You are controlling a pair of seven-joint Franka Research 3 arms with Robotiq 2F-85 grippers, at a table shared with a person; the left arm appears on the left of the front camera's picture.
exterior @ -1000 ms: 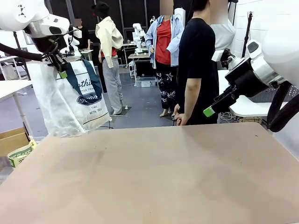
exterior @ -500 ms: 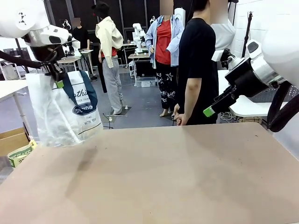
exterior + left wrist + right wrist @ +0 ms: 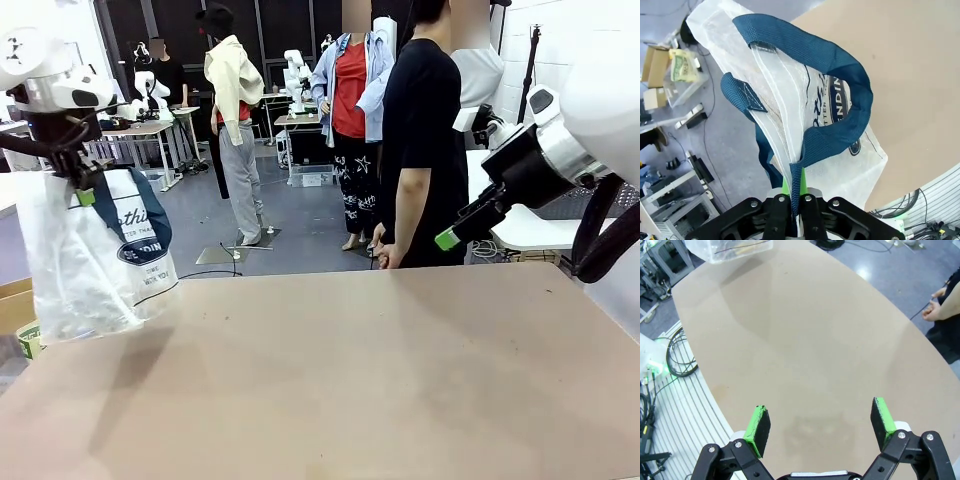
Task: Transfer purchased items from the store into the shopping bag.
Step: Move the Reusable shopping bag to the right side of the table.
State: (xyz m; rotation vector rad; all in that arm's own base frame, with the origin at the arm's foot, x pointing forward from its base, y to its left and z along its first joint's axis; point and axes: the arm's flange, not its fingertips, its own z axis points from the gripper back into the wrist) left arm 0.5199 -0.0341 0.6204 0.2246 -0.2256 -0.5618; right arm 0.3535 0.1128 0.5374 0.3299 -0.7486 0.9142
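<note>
Fingers, left gripper (image 3: pixel 793 197): pinched on the navy handle of the shopping bag (image 3: pixel 95 255), which hangs below them off the table (image 3: pixel 350 370) edge, kept aloft. Right gripper (image 3: pixel 820 426): spread wide, empty, presumably free for picking.

Bare tan table (image 3: pixel 350 380) across lower frame; person in black shirt (image 3: pixel 420 150) at its far edge, upper centre-right.

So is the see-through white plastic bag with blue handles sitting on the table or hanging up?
Hanging. The left gripper pinches a navy handle, and the translucent white bag dangles over the brown table's left edge.
</note>
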